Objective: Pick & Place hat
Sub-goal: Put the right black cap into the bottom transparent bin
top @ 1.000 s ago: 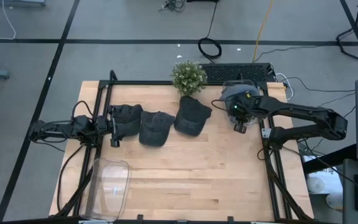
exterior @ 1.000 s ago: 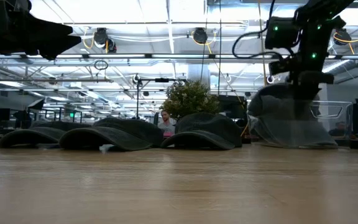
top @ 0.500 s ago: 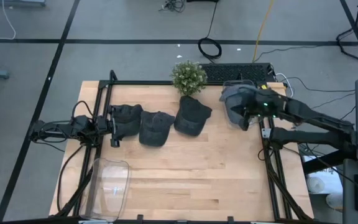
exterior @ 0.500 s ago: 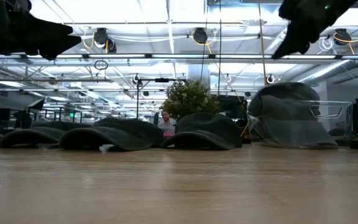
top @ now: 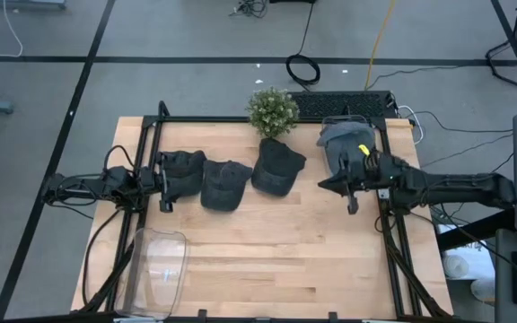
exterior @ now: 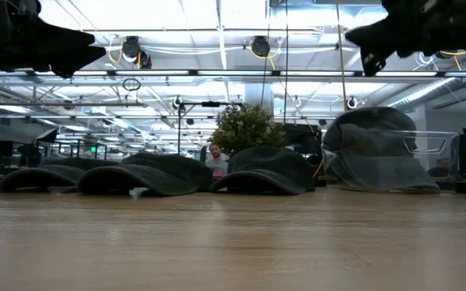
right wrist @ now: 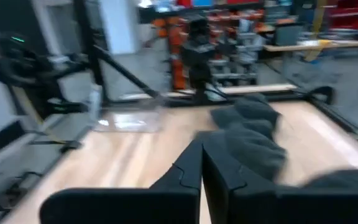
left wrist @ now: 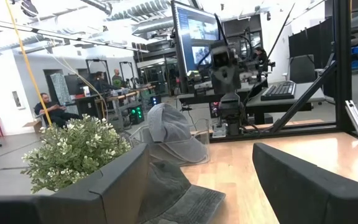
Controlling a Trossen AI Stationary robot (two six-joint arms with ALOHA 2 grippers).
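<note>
High view gives you the count: four hats, three dark ones in a row near the left arm, [top: 181,173], [top: 223,184], [top: 276,167], and the grey hat [top: 343,142] sitting in the clear bin [top: 334,119] at the back right, beside the plant [top: 272,110]. A second clear bin [top: 158,269] lies at the front left. Low view shows you what that one can't: the grey hat resting inside the bin's walls. Your right gripper [top: 352,184] has pulled back off the hat since a second ago and now hangs just in front of the bin, fingers pressed together and empty. Left gripper [top: 163,186] waits by the hats, fingers spread.
</note>
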